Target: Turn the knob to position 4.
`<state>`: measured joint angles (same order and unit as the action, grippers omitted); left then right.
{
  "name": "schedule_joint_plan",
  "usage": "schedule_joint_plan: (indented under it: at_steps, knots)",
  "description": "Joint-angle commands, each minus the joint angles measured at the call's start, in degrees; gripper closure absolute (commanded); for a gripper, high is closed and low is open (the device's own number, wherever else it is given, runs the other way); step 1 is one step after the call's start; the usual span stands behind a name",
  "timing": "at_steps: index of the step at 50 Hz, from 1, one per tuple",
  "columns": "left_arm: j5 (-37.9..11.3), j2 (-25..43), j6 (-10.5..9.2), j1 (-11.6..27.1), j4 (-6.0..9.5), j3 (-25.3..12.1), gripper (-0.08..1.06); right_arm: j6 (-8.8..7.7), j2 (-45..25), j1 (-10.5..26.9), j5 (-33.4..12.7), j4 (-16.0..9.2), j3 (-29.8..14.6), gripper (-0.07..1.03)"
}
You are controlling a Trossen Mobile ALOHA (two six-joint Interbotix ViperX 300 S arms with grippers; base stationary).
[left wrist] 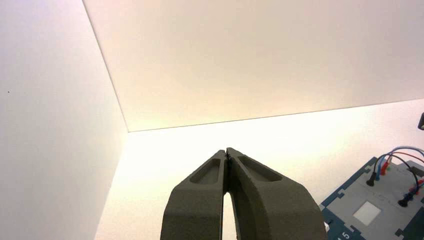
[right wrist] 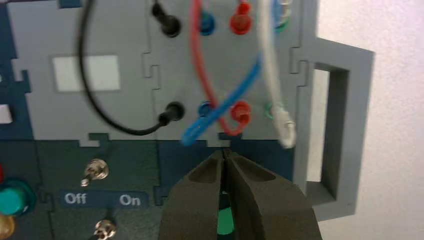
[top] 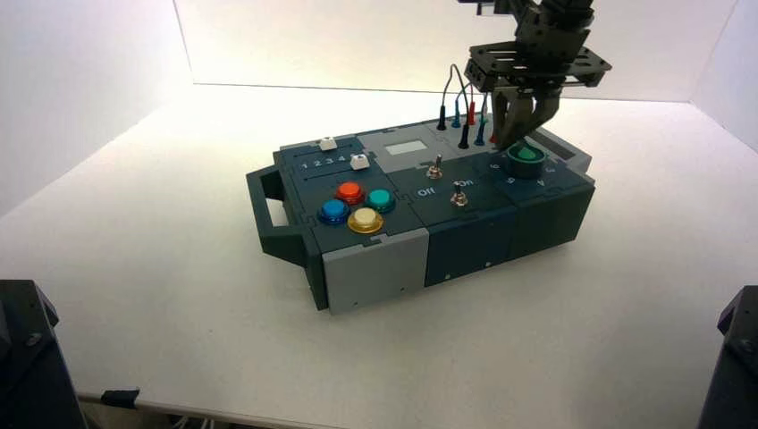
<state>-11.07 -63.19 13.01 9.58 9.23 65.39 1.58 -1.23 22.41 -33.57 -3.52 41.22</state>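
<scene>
The green knob (top: 526, 159) sits on the right end of the dark box (top: 465, 241), with white digits curving round its near side; position 4 is at the knob's front right. My right gripper (top: 517, 141) hangs just above the knob's far edge. In the right wrist view the right gripper (right wrist: 225, 152) is shut, tips together, and a strip of the knob (right wrist: 224, 222) shows through the gap lower down. The knob's pointer is hidden. My left gripper (left wrist: 227, 150) is shut and empty, held off to the left of the box, out of the high view.
Coloured wires (right wrist: 227, 107) loop between sockets just behind the knob. Two metal toggle switches (top: 435, 168) (top: 459, 195) stand left of it by the Off/On label (right wrist: 102, 199). Four round buttons (top: 357, 206) and two white sliders (top: 359, 162) fill the box's left half.
</scene>
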Motion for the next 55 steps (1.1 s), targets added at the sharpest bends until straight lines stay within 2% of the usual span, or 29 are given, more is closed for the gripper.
schedule_joint_plan:
  at_steps: [1,55]
  knots:
    - [0.35,0.35,0.09,0.18,0.09,-1.76,1.01,0.00,0.79,-0.70,-0.09,0.35,-1.67,0.98]
    - [0.35,0.00,0.09,0.18,0.09,-1.76,1.01,0.00,1.67,-4.75,-3.34,3.16,-2.29,0.98]
